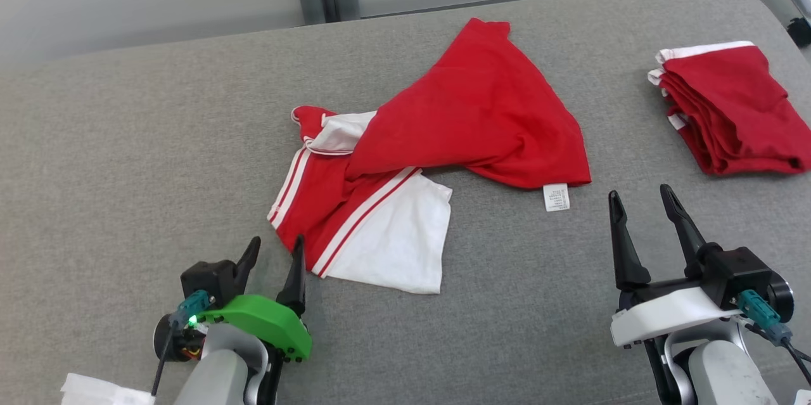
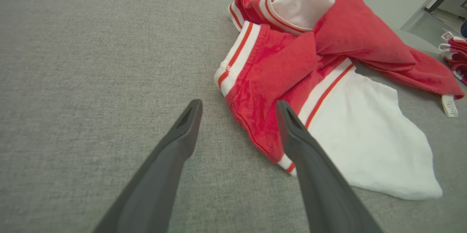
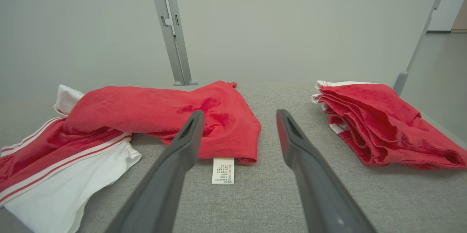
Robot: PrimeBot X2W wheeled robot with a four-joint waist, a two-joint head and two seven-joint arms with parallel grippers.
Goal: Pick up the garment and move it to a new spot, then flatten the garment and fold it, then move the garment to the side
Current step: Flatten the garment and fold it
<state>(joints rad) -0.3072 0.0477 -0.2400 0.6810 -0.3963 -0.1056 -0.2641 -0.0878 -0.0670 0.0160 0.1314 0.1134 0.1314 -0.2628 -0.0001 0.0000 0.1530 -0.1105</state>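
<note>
Head view over a grey cloth-covered desk (image 1: 127, 139): a crumpled red-and-white garment (image 1: 469, 113) lies mid-desk, its white panel twisted under the red body, not yet flattened. The left end effector (image 1: 276, 241) sits just beside the lower-left hem, fingers parted and holding nothing, seemingly lined up for a grasp there. The right end effector (image 1: 639, 192) hovers near the care label (image 1: 556, 196), likewise spread and empty. A folded red pile (image 1: 735, 107) sits well apart at far right, probably finished pieces. Neither approach looks blocked.
</note>
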